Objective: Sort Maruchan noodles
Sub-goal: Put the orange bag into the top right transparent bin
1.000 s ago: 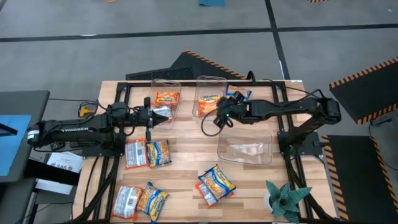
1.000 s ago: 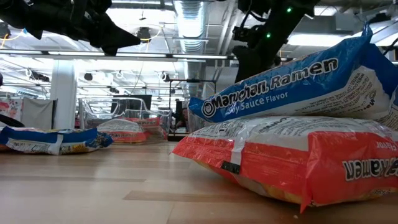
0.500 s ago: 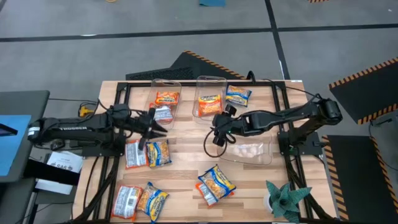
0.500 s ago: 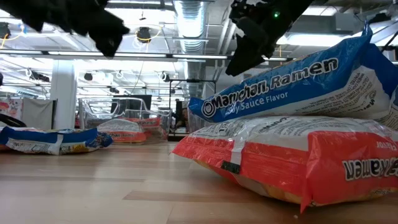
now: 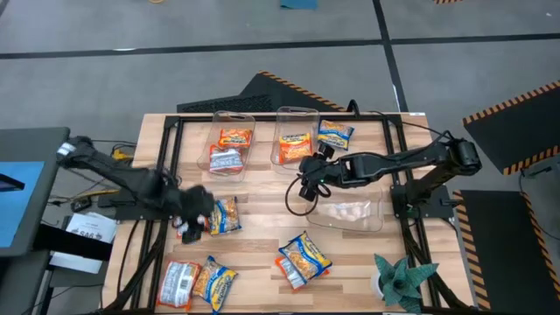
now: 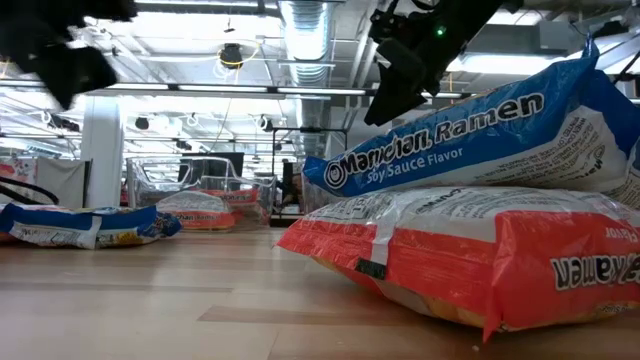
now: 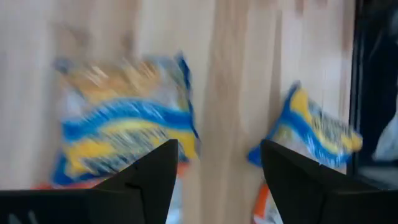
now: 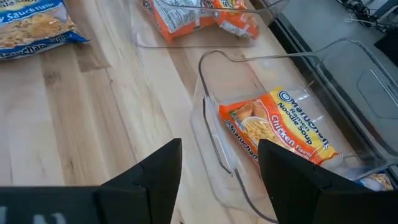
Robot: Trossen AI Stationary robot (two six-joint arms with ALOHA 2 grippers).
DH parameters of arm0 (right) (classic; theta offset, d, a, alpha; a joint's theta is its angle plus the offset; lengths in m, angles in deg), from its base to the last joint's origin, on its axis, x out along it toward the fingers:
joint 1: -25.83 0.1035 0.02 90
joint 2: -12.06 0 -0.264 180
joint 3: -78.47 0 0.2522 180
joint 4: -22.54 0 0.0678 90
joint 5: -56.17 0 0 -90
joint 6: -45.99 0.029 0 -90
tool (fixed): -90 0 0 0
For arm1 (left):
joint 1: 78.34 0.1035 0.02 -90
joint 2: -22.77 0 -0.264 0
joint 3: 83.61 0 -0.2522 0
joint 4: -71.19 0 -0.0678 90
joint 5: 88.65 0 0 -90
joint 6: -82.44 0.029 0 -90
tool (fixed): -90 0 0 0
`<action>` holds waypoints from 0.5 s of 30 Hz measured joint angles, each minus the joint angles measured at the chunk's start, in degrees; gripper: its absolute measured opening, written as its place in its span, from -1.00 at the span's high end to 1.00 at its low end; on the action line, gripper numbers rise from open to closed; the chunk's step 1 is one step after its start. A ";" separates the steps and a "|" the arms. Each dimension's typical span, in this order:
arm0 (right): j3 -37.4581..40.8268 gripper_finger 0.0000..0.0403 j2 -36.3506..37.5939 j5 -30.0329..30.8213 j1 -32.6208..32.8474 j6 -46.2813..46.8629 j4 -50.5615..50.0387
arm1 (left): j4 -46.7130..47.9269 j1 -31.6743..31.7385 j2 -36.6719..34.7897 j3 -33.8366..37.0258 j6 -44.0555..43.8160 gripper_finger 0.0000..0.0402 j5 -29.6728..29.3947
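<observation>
The Maruchan noodles are flat packets. An orange one (image 5: 234, 137) and a silver-white one (image 5: 226, 159) lie in the left clear bin (image 5: 216, 122). Another orange one (image 8: 277, 130) lies in the middle bin (image 5: 296, 114), and a blue one (image 5: 335, 134) lies beside it. My left gripper (image 7: 217, 180) hangs open, pointing down over a red-white packet (image 5: 185, 229) and a blue-yellow packet (image 7: 124, 124) at the table's left, touching neither. My right gripper (image 8: 217, 186) hangs open and empty above the table's middle, near the middle bin.
A third clear bin (image 5: 346, 210) lies at the right centre. Two packets (image 5: 199, 282) lie at the near left, and a blue packet rests on top of a red-white one (image 5: 302, 258) near the front. A small plant (image 5: 398, 280) stands at the near right corner.
My left gripper has opened. It has swung back toward the table's near left and tipped downward over the packets there. My right gripper has drifted a little toward the near edge.
</observation>
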 joint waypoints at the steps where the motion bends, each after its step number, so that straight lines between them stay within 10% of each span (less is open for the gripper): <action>1: 0.00 -0.15 0.00 0.00 0.00 -0.02 -0.04 | -0.12 -2.48 1.71 0.12 -1.58 -0.08 -0.68; 15: 0.00 -0.15 -0.02 0.00 -0.40 -0.45 0.11 | 12.27 -18.28 20.98 0.35 -10.29 -0.08 -13.42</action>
